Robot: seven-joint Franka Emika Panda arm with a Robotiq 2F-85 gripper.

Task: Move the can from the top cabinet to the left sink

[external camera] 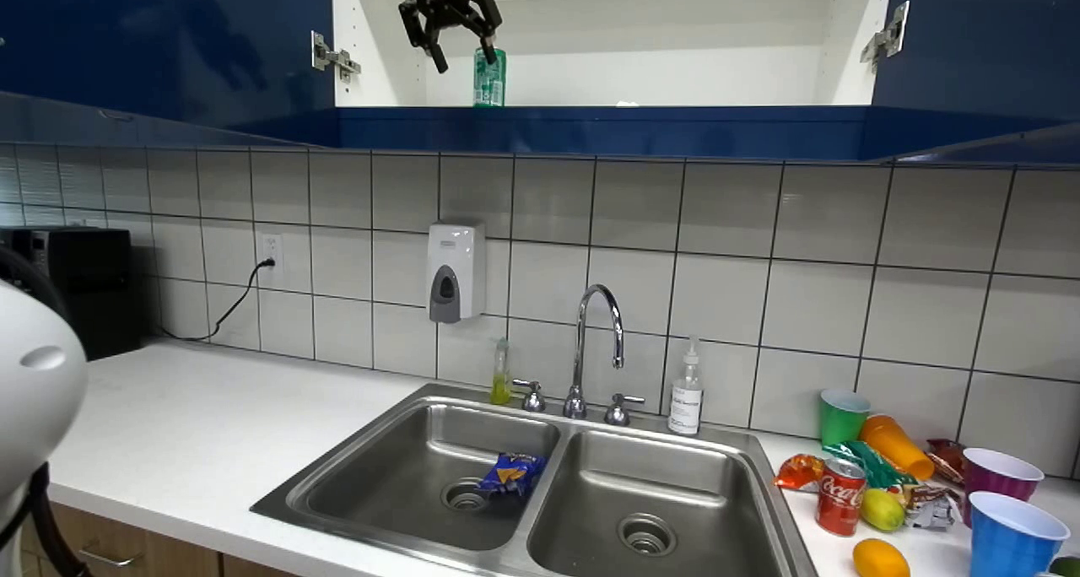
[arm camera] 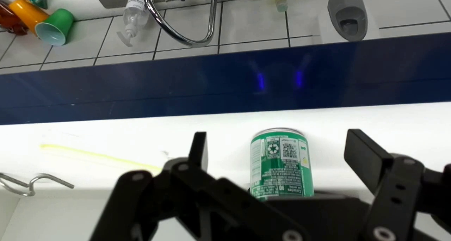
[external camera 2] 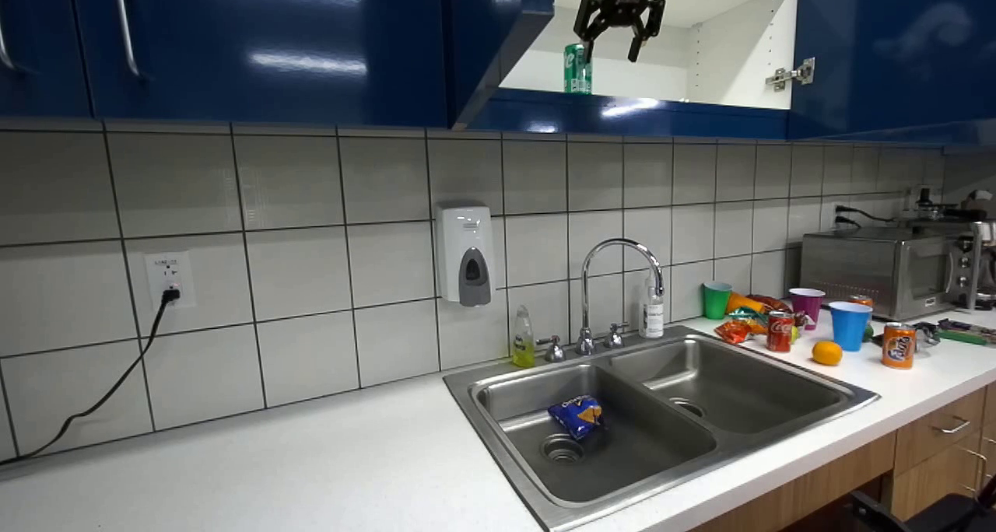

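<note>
in an exterior view the can (external camera: 490,84) stands in the cabinet (external camera: 641,37), at four to five o'clock from the gripper (external camera: 466,64), spread wide and empty. grasping and carrying to the left sink (external camera: 409,482), at six o'clock, seem undone.

Glare streaks a blue door (external camera 2: 261,50) in an exterior view; the wrist view shows the cabinet (arm camera: 229,138) bright inside.

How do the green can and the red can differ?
The green can stands high in the cabinet; the red can stands on the counter. The hand, open, hovers by the green can; the red can has a yellow-green fruit beside it. Both are upright and cylindrical.
</note>
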